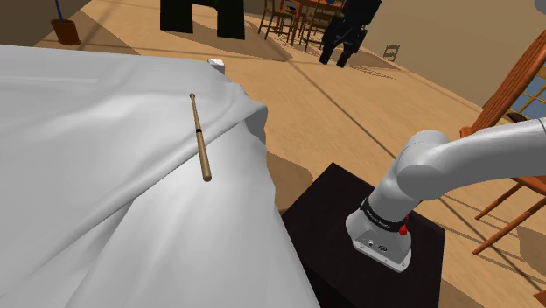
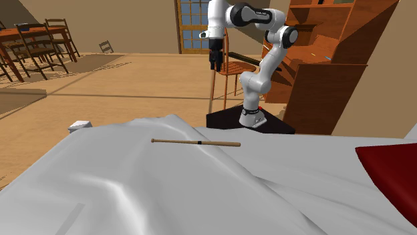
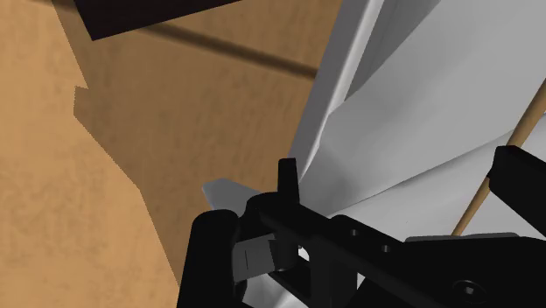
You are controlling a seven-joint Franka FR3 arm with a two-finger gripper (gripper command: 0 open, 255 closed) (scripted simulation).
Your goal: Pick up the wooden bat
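A slim wooden bat (image 1: pixel 201 136) with a dark band near its middle lies flat on the rumpled white sheet (image 1: pixel 96 175) of a bed, close to the bed's edge. In the second exterior view the bat (image 2: pixel 197 142) lies crosswise on the sheet. My gripper (image 2: pixel 215 65) hangs high above the floor, beyond the bed's edge and well apart from the bat, pointing down. In the wrist view the bat (image 3: pixel 494 175) shows as a thin tan line beside one of the black fingers (image 3: pixel 522 188). The fingers stand apart, open, with nothing between them.
A small white object (image 1: pixel 215 63) sits by the bed's far corner. My black stand (image 1: pixel 350 219) is on the wooden floor next to the bed. A red pillow (image 2: pixel 394 173) lies on the bed. A wooden chair (image 1: pixel 516 114) and a wooden cabinet (image 2: pixel 327 67) stand behind the stand.
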